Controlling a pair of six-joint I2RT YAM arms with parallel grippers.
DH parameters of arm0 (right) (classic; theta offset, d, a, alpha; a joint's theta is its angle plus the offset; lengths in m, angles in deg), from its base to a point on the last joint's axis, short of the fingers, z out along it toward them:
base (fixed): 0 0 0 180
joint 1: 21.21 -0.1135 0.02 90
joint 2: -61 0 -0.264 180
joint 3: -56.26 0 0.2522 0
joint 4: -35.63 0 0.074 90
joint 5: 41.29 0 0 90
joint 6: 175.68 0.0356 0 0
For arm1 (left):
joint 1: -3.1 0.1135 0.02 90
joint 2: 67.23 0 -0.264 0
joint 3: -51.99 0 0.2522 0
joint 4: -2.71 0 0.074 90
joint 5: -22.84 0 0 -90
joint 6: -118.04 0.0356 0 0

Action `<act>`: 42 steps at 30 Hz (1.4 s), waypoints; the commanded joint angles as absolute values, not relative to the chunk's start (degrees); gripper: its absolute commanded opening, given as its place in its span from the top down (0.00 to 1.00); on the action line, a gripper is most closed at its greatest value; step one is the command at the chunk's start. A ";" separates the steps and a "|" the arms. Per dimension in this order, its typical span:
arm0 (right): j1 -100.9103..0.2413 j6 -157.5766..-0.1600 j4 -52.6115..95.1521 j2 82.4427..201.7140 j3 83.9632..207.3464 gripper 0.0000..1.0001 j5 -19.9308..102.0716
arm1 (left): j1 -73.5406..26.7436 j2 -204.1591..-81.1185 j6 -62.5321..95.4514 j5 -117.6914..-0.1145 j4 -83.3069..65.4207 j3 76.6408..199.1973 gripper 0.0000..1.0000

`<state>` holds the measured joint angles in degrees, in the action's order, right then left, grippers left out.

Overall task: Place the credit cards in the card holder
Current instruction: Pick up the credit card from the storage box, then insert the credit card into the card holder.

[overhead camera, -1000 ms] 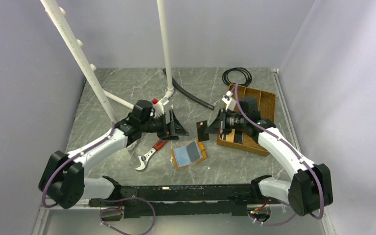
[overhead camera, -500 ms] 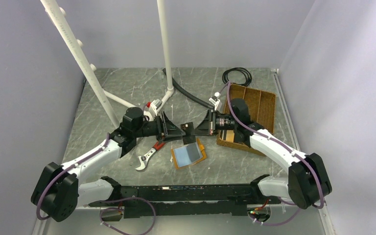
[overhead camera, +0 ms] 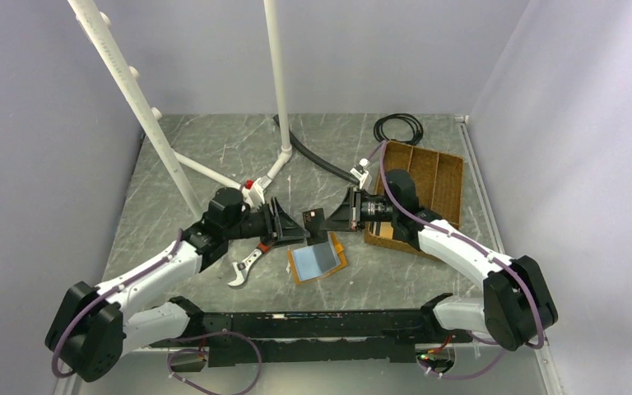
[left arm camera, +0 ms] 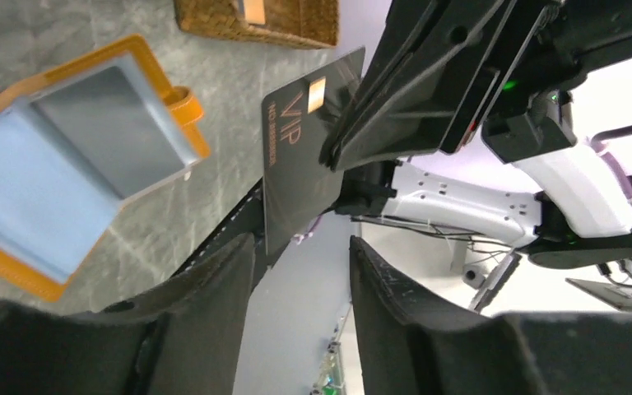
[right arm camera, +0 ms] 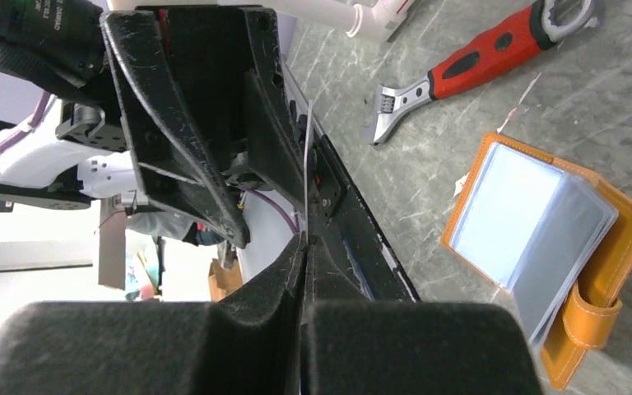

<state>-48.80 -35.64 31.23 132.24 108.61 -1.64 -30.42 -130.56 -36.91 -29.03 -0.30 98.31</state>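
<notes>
**Mid-air handover above the open holder**

Since a second ago, shifts the left jaws slightly to the left and narrows them. Carries the right jaws and the credit card point(overhead camera: 314, 219) a little further from the brown tray point(overhead camera: 444, 169) toward the middle, so that both sets of jaws now meet above the surface point(overhead camera: 214, 152).

Shows one black card, lettered VIP, pinched by the right jaws, pressed together on one end. Places its free end between the left jaws, half spread, with a gap still visible beside the card; no grip there yet. Leaves the card holder point(overhead camera: 318, 257) lying open on the surface just below the card, apart from it, clear sleeves up.

Step in hand, by judgement: passing the card from right to left before pocketing it. Next calls for shutting the left jaws squarely on the card, then loosening the right, without bending or dropping it.

Count:
- one card in the air
- something flat in the tray's near compartment, perhaps more cards, not countable
- one card holder
- one tray
- one red-handled wrench point(overhead camera: 251, 255)
- one black cable coil point(overhead camera: 397, 127)
</notes>
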 commanded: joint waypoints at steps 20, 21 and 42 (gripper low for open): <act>-50.48 -36.55 31.62 131.72 107.84 0.85 1.34 | -30.91 -125.85 -40.19 -33.69 7.23 95.01 0.92; -50.48 -40.28 25.37 131.78 109.76 0.73 4.52 | -30.91 -125.44 -38.53 -35.60 0.09 95.99 1.00; -56.12 -54.00 7.61 144.95 112.19 1.00 30.30 | -34.41 -143.52 -33.04 -35.30 -7.84 100.14 1.00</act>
